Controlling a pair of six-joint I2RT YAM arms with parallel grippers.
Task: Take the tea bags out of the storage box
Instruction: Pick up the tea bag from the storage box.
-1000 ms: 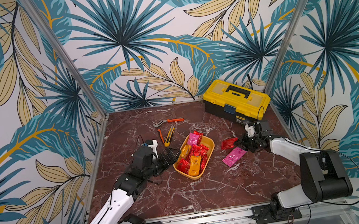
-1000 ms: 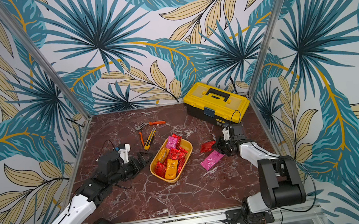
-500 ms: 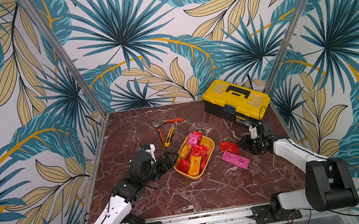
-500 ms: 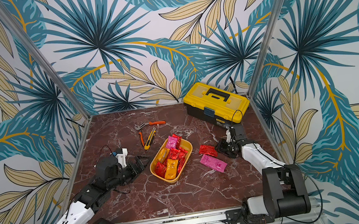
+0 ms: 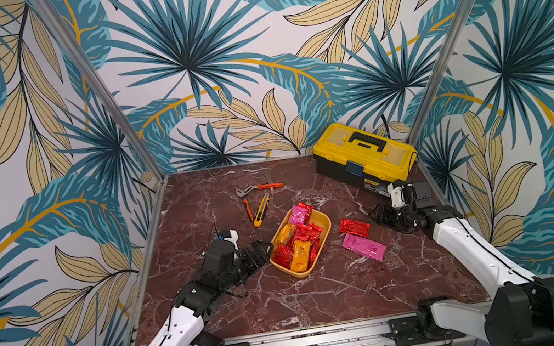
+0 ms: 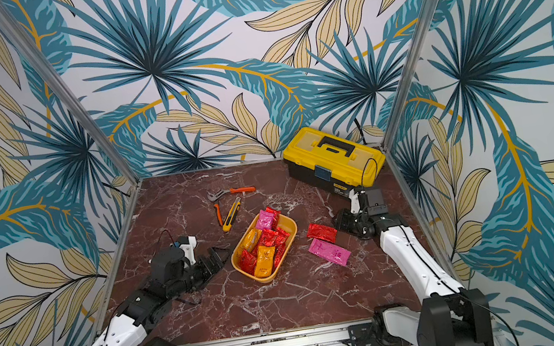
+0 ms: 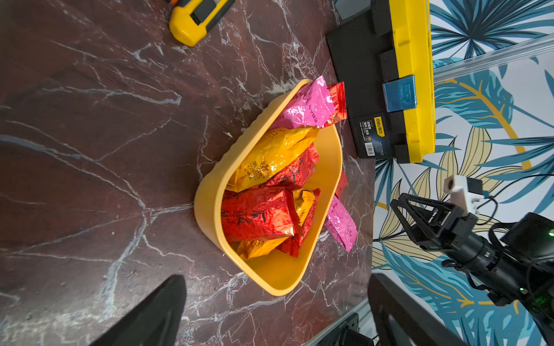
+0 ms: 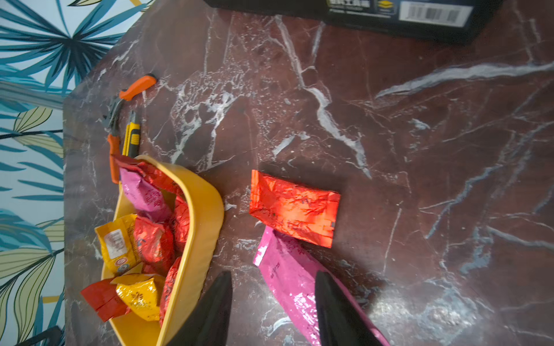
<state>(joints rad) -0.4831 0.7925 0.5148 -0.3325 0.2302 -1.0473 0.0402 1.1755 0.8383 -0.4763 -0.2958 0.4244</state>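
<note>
In both top views we see the storage box (image 5: 323, 219) in the middle of the table (image 5: 287, 302), with most tea bags (image 5: 301, 243) piled inside. A red sachet (image 5: 354, 228) and a pink sachet (image 6: 329, 252) lie outside it, toward the right fingers (image 5: 382, 216). From the left wrist, we find the left fingers (image 7: 150, 314) spread wide and empty, just short of the storage box (image 7: 207, 209). From the right wrist, the right fingers (image 8: 209, 311) stand partly apart, gripping nothing, and the pink sachet (image 8: 287, 281) shows in the gap.

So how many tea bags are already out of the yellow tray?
2. A red tea bag lies on the marble table right of the yellow tray; a pink tea bag lies against it, nearer the front. Others are piled inside.
</note>
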